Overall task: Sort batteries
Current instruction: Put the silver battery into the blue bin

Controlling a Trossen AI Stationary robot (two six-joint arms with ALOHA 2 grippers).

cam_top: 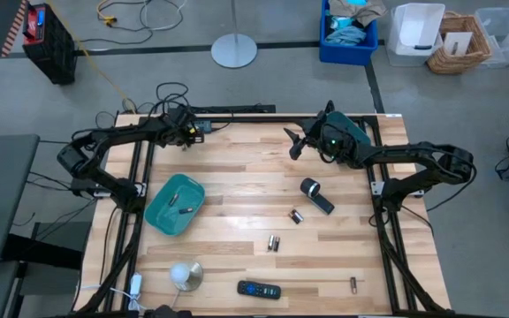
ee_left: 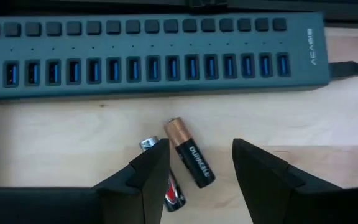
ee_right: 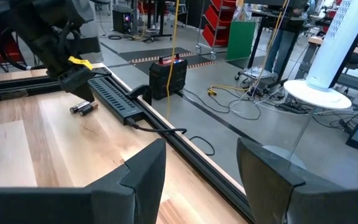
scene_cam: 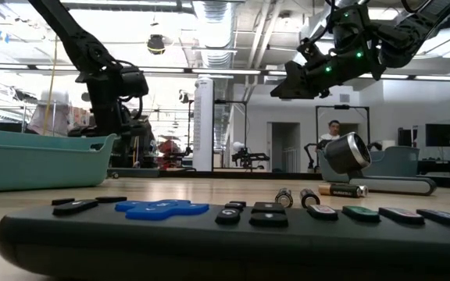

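My left gripper [cam_top: 186,131] is open at the table's far edge, pointing down. In the left wrist view its fingers [ee_left: 201,147] stand on either side of a copper-and-black battery [ee_left: 190,162]. A red-and-silver battery [ee_left: 169,188] lies beside it, partly behind one finger. My right gripper [cam_top: 292,146] hovers open above the far middle of the table [ee_right: 201,149]. A teal tray [cam_top: 161,216] holds a few batteries [cam_top: 184,208]. Loose batteries lie flat on the wood [cam_top: 296,215], [cam_top: 273,243], [cam_top: 353,283].
A long grey USB hub [ee_left: 148,56] lies along the far edge just beyond the left gripper. A black cylinder with a white end [cam_top: 316,194] lies right of centre. A black remote [cam_top: 259,290] and a white dome [cam_top: 184,276] sit at the near edge.
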